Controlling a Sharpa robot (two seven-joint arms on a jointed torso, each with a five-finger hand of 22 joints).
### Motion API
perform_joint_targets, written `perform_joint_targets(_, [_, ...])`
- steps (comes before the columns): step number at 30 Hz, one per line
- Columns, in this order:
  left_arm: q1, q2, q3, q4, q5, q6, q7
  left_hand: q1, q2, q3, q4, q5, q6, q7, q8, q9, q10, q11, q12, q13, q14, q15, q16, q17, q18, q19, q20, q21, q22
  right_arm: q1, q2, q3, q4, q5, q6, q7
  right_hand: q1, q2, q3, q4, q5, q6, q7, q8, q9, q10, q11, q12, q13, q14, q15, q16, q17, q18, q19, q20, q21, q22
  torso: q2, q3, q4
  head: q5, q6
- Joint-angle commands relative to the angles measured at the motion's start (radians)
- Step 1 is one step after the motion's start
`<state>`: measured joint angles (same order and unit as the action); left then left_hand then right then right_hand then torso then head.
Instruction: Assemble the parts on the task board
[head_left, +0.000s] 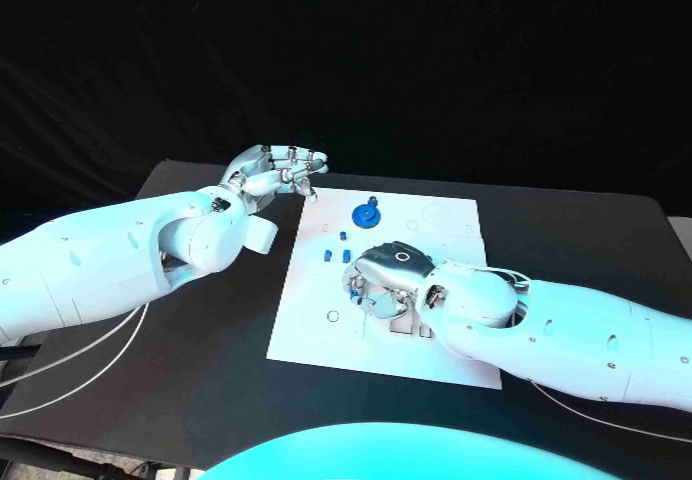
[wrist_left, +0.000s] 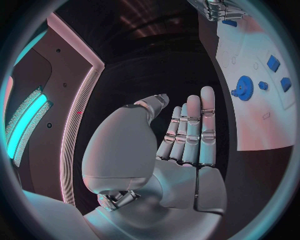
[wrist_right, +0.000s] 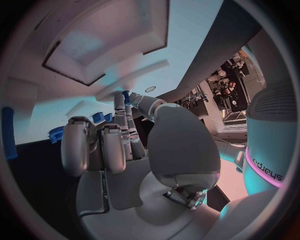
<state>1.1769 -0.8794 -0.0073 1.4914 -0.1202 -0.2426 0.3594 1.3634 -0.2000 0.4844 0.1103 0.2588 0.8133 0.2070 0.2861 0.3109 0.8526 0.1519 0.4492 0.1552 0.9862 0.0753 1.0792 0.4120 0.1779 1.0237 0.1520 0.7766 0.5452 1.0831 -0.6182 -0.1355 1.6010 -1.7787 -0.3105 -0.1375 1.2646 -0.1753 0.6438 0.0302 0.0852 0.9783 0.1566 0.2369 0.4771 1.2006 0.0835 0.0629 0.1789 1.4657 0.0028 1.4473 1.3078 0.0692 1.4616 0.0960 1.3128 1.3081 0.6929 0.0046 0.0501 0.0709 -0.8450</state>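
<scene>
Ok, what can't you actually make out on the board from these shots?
- Head view: the right hand covers the middle of the task board; what lies beneath is hidden.
- Right wrist view: whether its fingertips pinch a blue part; too small.
- Head view: small blue parts too tiny to identify; blue gear clear.

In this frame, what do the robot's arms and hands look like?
Both arms have smooth, rounded white shells. Thin pale cables trail from them across the black table. The left hand and right hand are silver metal with segmented fingers.
</scene>
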Motion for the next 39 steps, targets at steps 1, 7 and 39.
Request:
perform_joint_targets(1, [0.001,0.001,0.001,0.003,0.004,0.014,0.004,0.008,0.003,-0.001,-0.006,0.005,-0.010,0.011,-0.003,0.000,-0.008,0.001,0.007,0.000,-0.008,-0.002,-0.005,-0.001,0.006,-0.003,0.004,-0.004,-0.001,-0.004,-0.001,-0.004,-0.002,-0.016,0.004,-0.021,-0.005,-0.025,-0.002,0.006,0.002,-0.024,0.011,-0.021,-0.014,-0.030,0.014,-0.001,-0.009,0.052,0.011,0.000,0.008,-0.010,-0.006,0.012,-0.018,0.108,-0.001,0.0004,0.0006,0.001,0.000])
perform_joint_targets(7, [0.001,-0.001,0.001,0.002,0.004,0.013,0.003,0.008,0.004,0.000,-0.006,0.005,-0.010,0.011,-0.003,0.000,-0.009,0.001,0.008,0.000,-0.008,-0.002,-0.005,-0.001,0.006,-0.003,0.004,-0.004,-0.001,-0.004,-0.017,-0.004,0.020,-0.022,-0.025,-0.024,-0.018,-0.054,-0.022,0.008,0.033,-0.042,0.020,-0.041,-0.028,-0.077,0.027,0.002,-0.023,0.047,0.022,-0.005,-0.003,-0.003,-0.020,0.024,-0.051,0.091,0.001,0.0016,0.0008,0.002,0.001])
perform_joint_targets(39, [0.000,-0.003,0.000,0.001,0.004,0.021,0.006,0.008,0.004,-0.001,-0.007,0.005,-0.012,0.012,-0.002,0.000,-0.011,0.002,0.009,0.000,-0.009,-0.002,-0.005,-0.002,0.006,-0.003,0.004,-0.004,-0.001,0.115,-0.311,0.028,0.111,0.087,0.038,-0.017,-0.012,-0.075,-0.105,0.020,0.044,-0.053,0.008,-0.066,-0.049,-0.133,0.024,0.008,-0.049,0.042,0.021,-0.013,-0.021,0.008,-0.038,0.028,-0.103,0.065,-0.004,0.0020,-0.0099,-0.043,0.041])
